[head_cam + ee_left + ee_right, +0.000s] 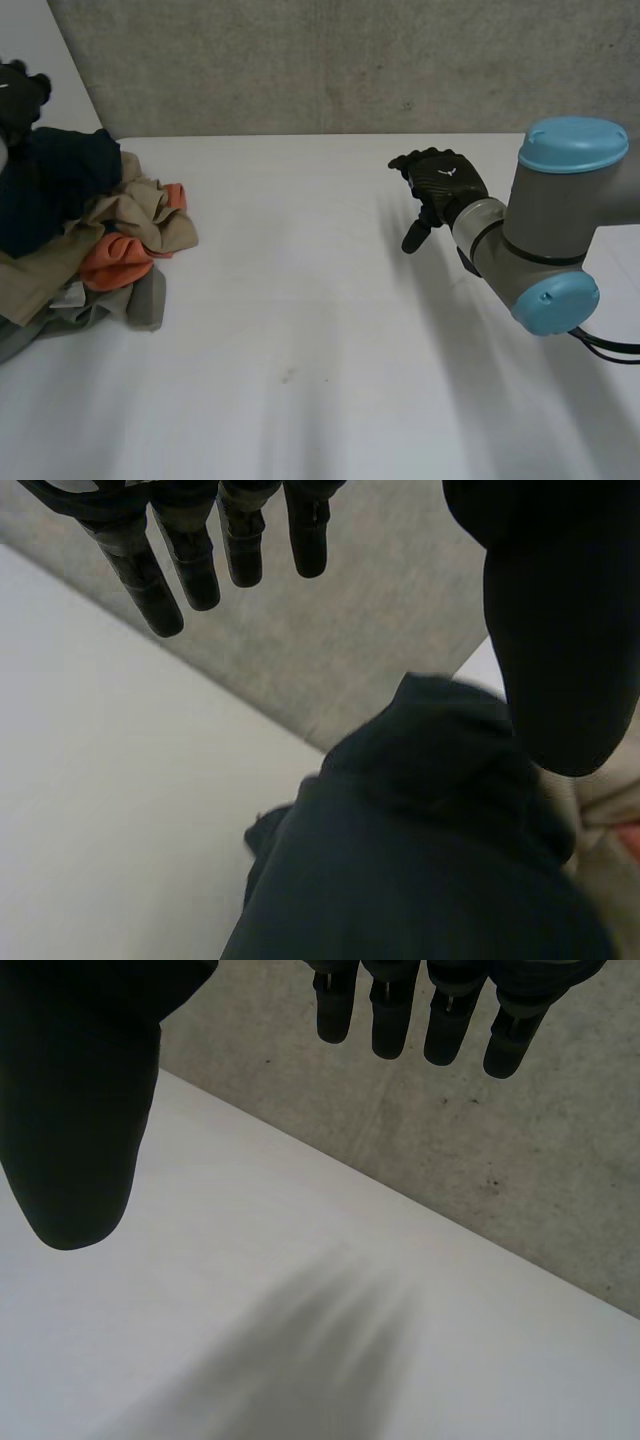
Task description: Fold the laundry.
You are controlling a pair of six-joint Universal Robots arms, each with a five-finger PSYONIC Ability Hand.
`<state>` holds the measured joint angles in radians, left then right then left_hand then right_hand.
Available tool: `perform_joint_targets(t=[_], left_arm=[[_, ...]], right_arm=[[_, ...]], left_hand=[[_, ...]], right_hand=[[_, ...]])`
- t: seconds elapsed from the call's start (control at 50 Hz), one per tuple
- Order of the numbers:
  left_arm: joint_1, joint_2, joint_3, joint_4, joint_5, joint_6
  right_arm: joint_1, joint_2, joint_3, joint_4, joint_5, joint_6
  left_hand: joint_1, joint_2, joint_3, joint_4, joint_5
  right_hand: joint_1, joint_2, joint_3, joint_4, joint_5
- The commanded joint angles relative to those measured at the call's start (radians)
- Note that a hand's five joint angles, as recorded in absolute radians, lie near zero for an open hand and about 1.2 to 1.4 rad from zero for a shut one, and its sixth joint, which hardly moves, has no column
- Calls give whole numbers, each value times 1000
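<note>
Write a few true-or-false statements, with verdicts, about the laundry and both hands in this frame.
1. The dark navy garment lies on top of the crumpled pile of clothes on the robot's left side of the table. True.
2. The right hand grips the orange garment. False: it is open over the bare white table, and the orange garment lies in the pile.
3. The left hand is open, fingers straight, close to the dark navy garment. True.
4. The laundry is folded into a neat stack. False: it is a loose heap of navy, tan, orange and grey pieces.
</note>
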<state>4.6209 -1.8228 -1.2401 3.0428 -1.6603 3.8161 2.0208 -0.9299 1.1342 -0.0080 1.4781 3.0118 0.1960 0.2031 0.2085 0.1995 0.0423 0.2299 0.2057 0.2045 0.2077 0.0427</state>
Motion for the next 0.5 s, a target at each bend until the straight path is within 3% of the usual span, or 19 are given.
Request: perform_joint_targets(t=[0.02,0.1,0.14,0.36,0.5], left_arm=[[78,34,-68,44,83,-29],[117,30,-91,51,137,-64],[148,19,-95,54,168,-88],[229,-101,-67,105,254,-138],[240,-289,25,286,251,-141]], right_arm=[[0,-17,21,-7,-93,13],[-14,-36,53,-30,-250,53],[-19,-44,67,-47,-277,67],[13,-69,144,-179,-283,1],[50,-40,144,-158,-260,-82]], left_hand=[[-21,-29,-34,-25,-42],[-21,-29,-34,-25,-42],[-21,-29,-34,-25,-42],[-21,-29,-34,-25,-42],[-21,-29,-34,-25,-42]], right_hand=[[-55,-31,-30,-33,-43],[-55,-31,-30,-33,-43],[-55,-31,-30,-33,-43],[-55,-31,-30,-33,-43],[-55,-31,-30,-33,-43]])
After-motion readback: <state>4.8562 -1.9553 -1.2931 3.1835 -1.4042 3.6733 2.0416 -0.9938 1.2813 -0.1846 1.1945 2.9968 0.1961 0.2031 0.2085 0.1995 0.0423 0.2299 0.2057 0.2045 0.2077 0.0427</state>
